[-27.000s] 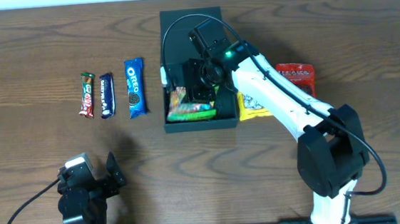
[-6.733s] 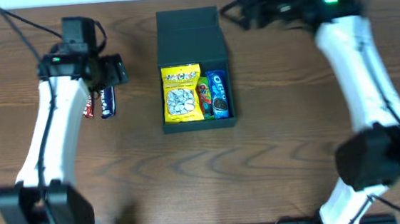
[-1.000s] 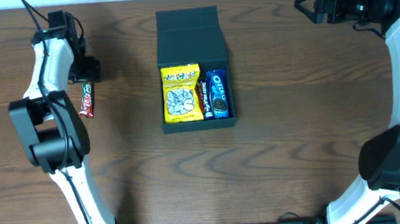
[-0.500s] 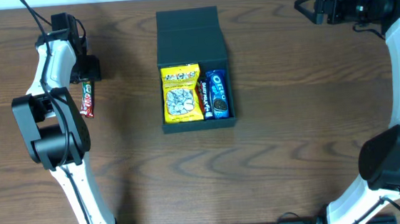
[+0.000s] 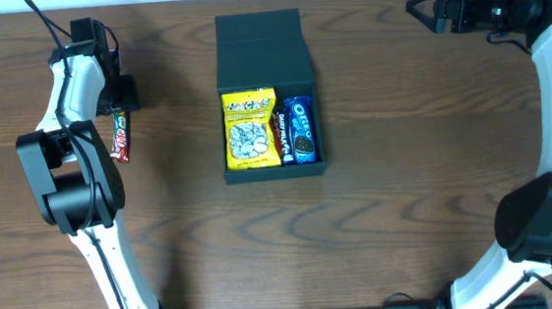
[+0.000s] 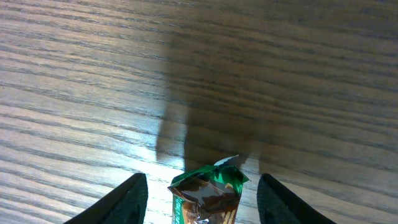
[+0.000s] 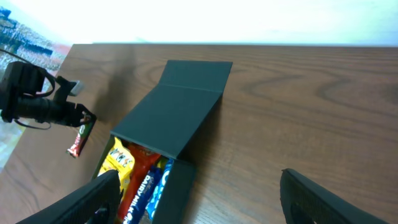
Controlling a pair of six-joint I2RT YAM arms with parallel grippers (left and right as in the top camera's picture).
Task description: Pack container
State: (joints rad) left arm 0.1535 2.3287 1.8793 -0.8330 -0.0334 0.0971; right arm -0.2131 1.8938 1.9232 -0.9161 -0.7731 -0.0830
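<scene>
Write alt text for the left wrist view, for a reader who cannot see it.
A green-and-brown snack bar lies on a wood-grain table, its crimped end poking up at the bottom centre of the picture. The left gripper frames it, with dark jaws open on either side. A soft shadow falls on the wood above the bar.

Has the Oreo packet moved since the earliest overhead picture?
Yes. It lay left of the container; now the Oreo packet lies inside it, by the right wall.

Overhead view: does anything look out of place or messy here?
Only one thing: a red-and-green snack bar lies alone on the table, left of the container, with the left gripper open, fingers either side of its end. The packets inside the container sit neatly side by side; nothing looks spilled or damaged.
</scene>
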